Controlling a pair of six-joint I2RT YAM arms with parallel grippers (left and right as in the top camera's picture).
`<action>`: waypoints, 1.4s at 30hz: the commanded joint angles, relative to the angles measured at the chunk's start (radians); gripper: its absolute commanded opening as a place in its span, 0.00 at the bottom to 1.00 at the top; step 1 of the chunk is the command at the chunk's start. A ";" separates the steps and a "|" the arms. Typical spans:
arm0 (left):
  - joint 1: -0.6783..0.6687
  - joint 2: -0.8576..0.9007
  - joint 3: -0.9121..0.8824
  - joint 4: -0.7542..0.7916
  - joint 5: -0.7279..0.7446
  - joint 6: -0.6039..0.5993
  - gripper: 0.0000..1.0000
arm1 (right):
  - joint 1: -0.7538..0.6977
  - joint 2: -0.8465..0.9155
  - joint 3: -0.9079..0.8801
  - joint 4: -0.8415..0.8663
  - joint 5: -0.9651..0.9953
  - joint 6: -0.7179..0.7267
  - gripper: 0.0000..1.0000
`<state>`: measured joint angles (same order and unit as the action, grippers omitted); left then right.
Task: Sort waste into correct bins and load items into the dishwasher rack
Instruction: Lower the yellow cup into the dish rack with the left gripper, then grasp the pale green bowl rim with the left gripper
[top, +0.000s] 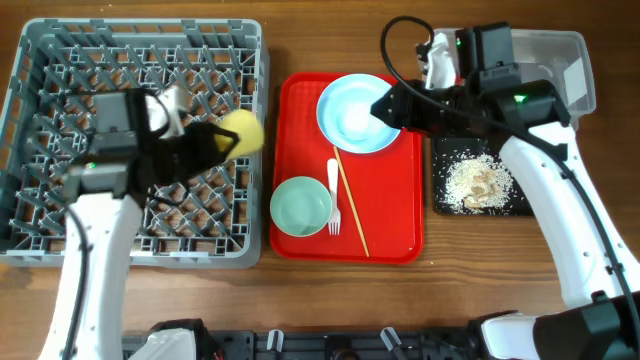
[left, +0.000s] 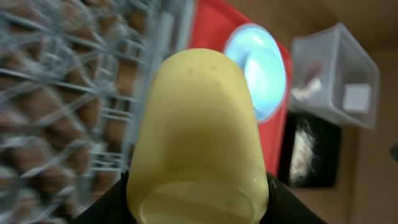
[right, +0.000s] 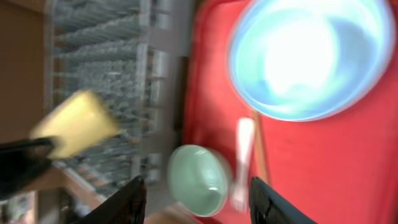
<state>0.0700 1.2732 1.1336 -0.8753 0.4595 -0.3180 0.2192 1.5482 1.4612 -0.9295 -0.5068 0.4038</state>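
My left gripper (top: 213, 141) is shut on the small yellow cup (top: 241, 133) and holds it over the right side of the grey dishwasher rack (top: 60, 50). The cup fills the left wrist view (left: 199, 130). My right gripper (top: 386, 104) is open and empty above the right rim of the pale blue bowl (top: 355, 113). On the red serving tray lie the pale green bowl (top: 300, 205), the white fork (top: 333, 198) and the wooden stick (top: 352, 205). Rice-like crumbs (top: 478, 182) lie in the black tray (top: 440, 205). I cannot make out a separate white plate.
The red serving tray (top: 395, 225) lies between the rack and the black tray. The clear tub (top: 568, 60) stands at the back right, partly under my right arm. In the left wrist view it (left: 339, 68) holds a red and white scrap (left: 308, 87).
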 joint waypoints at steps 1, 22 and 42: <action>0.035 -0.077 0.058 -0.084 -0.266 0.021 0.06 | -0.014 -0.046 0.005 -0.051 0.180 -0.071 0.53; 0.105 0.137 0.058 -0.328 -0.533 -0.132 0.13 | -0.018 -0.099 0.005 -0.193 0.353 -0.087 0.54; -0.570 0.190 0.149 -0.014 -0.356 -0.026 1.00 | -0.231 -0.151 0.005 -0.262 0.317 -0.039 1.00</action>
<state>-0.3408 1.4181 1.2739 -0.9329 0.0872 -0.3599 -0.0010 1.4090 1.4612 -1.1831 -0.1688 0.3725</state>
